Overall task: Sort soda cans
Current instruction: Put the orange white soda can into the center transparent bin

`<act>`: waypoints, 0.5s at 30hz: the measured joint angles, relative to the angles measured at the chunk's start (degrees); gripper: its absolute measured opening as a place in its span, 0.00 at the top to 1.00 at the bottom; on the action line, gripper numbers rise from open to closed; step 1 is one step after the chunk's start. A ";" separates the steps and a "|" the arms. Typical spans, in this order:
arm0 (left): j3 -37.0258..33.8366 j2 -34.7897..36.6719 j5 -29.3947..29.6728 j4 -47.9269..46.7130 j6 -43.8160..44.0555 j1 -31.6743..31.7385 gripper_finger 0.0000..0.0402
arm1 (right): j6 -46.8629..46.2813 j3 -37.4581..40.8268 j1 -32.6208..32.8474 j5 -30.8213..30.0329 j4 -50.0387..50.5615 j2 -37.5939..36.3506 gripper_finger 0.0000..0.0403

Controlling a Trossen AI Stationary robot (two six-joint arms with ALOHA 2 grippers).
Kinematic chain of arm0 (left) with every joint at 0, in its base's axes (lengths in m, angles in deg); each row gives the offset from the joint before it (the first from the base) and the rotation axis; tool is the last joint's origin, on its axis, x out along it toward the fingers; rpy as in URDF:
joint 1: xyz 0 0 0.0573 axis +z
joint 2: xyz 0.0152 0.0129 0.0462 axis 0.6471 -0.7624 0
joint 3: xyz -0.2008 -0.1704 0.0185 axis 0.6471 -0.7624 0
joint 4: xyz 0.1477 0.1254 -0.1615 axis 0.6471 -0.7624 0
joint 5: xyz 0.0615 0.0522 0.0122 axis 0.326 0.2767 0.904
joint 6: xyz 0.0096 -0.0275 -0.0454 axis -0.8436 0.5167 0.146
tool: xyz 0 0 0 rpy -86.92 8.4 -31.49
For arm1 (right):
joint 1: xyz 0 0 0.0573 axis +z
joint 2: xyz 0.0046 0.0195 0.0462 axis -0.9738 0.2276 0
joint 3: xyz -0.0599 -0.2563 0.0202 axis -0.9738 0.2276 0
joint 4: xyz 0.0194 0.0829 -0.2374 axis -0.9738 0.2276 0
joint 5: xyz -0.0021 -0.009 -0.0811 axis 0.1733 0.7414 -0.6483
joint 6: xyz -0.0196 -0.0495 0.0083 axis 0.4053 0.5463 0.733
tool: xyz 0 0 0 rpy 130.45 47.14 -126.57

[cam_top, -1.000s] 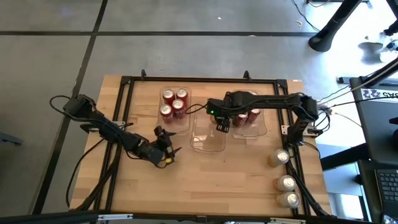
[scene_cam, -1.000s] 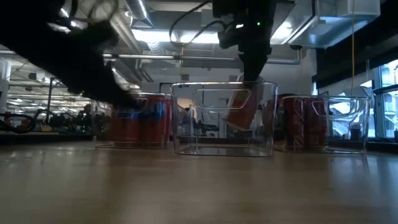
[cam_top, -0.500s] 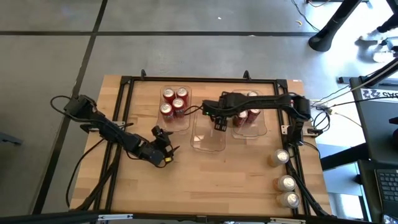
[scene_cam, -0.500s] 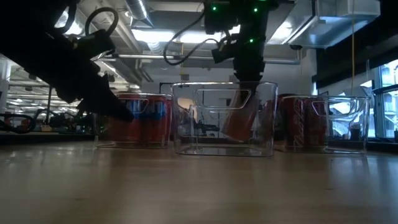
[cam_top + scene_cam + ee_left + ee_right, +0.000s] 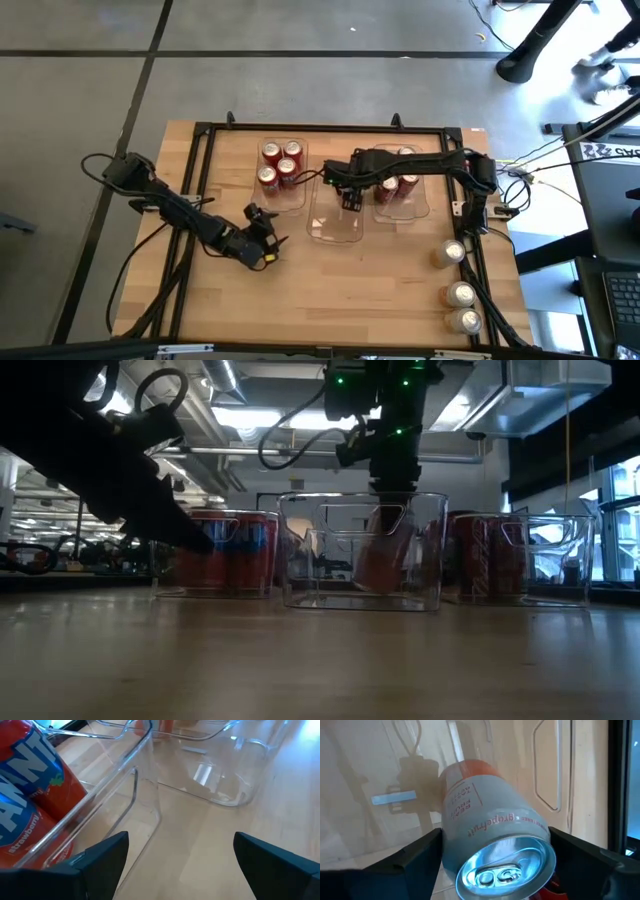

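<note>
- My right hand (image 5: pixel 351 199) sits inside the middle bin (image 5: pixel 335 232), gripping a pale can (image 5: pixel 490 855) tilted near the bin's far wall.
- The bin's near half is free floor.
- My left hand (image 5: pixel 262 246) hovers over bare desk (image 5: pixel 350 290) near the left bin (image 5: pixel 125 785), fingers spread wide, holding nothing.
- Three pale cans (image 5: pixel 460 293) line the desk's right edge.
</note>
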 joint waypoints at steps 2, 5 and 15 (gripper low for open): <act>0.02 0.00 -0.13 0.04 0.00 -0.17 0.14 | -0.32 0.00 0.01 0.26 -0.45 0.01 0.16; 0.04 0.01 -0.13 0.07 0.12 -0.32 0.14 | -0.34 0.00 0.02 0.20 -0.75 0.00 0.13; 0.07 0.02 -1.07 0.04 1.20 -0.41 0.14 | -1.41 0.00 0.13 -0.04 -0.64 -0.07 0.12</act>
